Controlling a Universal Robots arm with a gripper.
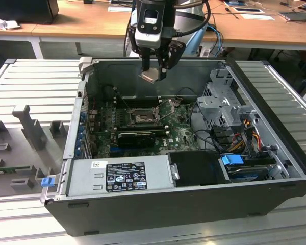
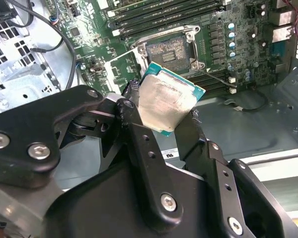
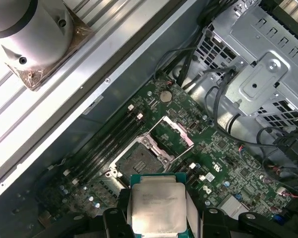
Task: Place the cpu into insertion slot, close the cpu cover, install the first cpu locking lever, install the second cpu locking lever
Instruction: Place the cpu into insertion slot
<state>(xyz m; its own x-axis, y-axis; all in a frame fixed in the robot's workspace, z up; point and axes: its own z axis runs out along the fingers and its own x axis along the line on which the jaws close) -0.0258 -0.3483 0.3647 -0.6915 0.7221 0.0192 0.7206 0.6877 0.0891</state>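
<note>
The pincer (image 1: 154, 71) pinches the cpu (image 2: 166, 99) in the air, above the bare insertion slot (image 2: 169, 49) in the computer case (image 1: 183, 206).

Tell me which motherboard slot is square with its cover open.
The insertion slot, square with a dark pin field, the cpu cover swung open beside it. The memory slots alongside are long and narrow. The fingers grip the cpu.
</note>
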